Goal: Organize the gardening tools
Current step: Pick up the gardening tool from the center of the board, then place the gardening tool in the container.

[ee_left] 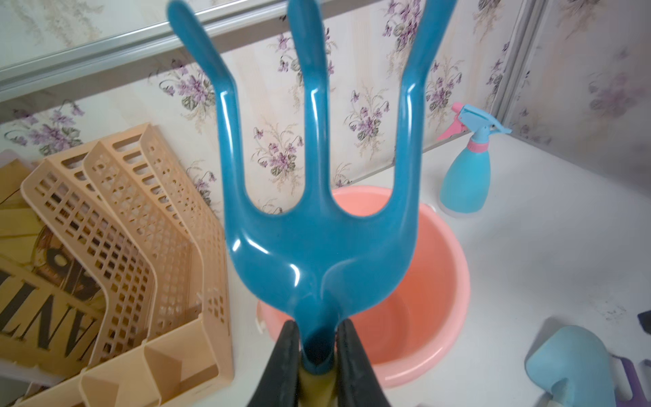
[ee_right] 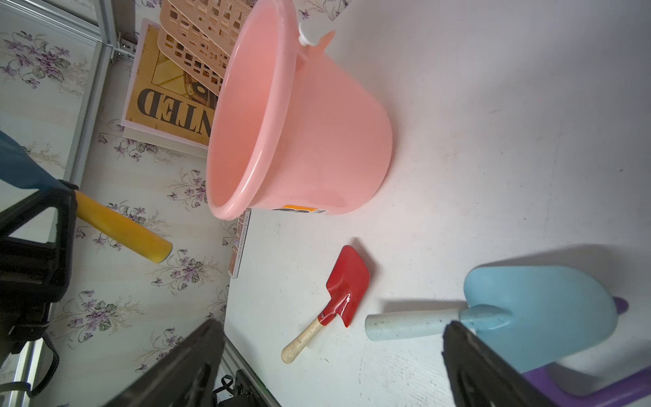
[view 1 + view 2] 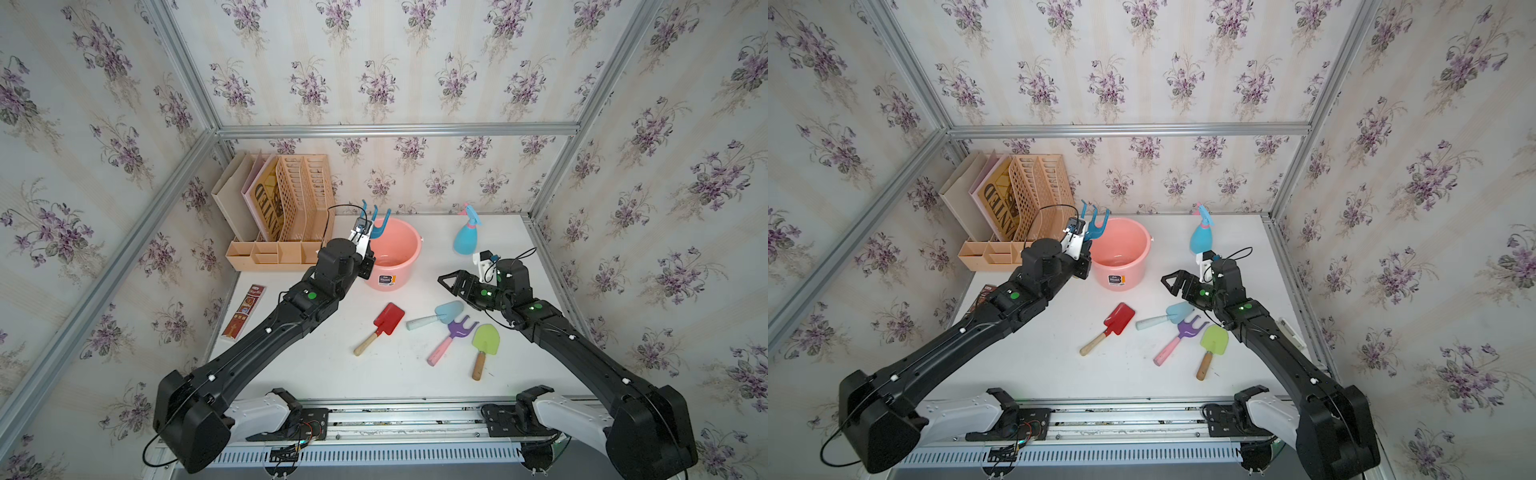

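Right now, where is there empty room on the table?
Bare patches: between the pink bucket and the spray bottle, and in front of the red trowel toward the near edge of the table. Crowded: the light-blue trowel, purple fork and green trowel lie bunched.

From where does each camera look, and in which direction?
Top views: high over the front edge, looking down on the table; left arm and right arm show.
Left wrist: behind the left hand gripping the blue fork, facing the pink bucket.
Right wrist: behind the open right hand, facing the red trowel.
Both wrist views share the bucket.
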You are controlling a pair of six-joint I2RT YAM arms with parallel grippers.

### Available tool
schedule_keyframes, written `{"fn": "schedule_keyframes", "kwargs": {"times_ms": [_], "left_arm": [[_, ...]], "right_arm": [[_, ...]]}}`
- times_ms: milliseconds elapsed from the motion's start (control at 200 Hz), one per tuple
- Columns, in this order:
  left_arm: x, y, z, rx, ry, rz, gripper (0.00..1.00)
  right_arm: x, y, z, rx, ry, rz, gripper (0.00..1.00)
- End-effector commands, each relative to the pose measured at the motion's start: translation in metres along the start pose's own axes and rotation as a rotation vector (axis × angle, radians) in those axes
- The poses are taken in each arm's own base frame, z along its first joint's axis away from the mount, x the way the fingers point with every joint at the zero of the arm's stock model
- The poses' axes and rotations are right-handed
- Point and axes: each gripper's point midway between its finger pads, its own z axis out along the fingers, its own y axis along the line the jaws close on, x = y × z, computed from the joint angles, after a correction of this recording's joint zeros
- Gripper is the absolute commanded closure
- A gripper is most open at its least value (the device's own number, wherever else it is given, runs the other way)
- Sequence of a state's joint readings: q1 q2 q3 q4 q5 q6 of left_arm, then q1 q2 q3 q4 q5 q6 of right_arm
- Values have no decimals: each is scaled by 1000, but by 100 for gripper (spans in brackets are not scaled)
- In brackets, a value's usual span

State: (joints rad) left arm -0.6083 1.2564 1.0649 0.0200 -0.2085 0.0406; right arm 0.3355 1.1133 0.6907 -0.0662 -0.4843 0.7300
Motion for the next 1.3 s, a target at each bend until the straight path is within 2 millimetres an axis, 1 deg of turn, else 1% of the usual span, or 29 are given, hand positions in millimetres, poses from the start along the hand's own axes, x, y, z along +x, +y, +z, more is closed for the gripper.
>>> {"fn": "schedule_keyframes", "kwargs": {"times_ms": [0,85,155,175,185,220,385,530,704,804,1049,1209,1294], "left_arm": [[-57,-13,8,71,-222,-15,100],[-64,-17,19,95,-263,-31,100],[-65,-19,30,116,-275,-51,100],[-69,-19,30,120,-290,-55,100],[-61,-22,38,124,-273,-54,100],[-56,-25,47,133,-271,-57,100],[-37,-34,81,157,-275,-87,100],[-19,-33,105,159,-266,-121,100],[9,-32,121,170,-234,-188,100],[20,-34,128,181,-212,-201,100],[36,-43,143,208,-152,-197,100],[50,-49,153,222,-98,-186,100],[56,-49,155,218,-84,-182,100]], "right_arm": [[-2,4,0,-21,-15,-4,0],[-3,3,-2,-18,-25,-6,0],[-3,2,-3,-13,-27,-6,0],[-3,1,-4,-11,-28,-5,0],[-3,1,-4,-12,-30,-5,0],[-3,0,-4,-9,-30,-5,0],[-4,-2,-5,-5,-38,-3,0],[-6,-2,-7,-5,-43,-2,0],[-7,-3,-9,0,-49,-1,0],[-8,-5,-9,3,-50,2,0],[-9,-5,-7,2,-49,8,0],[-9,-5,-8,0,-50,10,0],[-9,-5,-8,1,-51,10,0]]}}
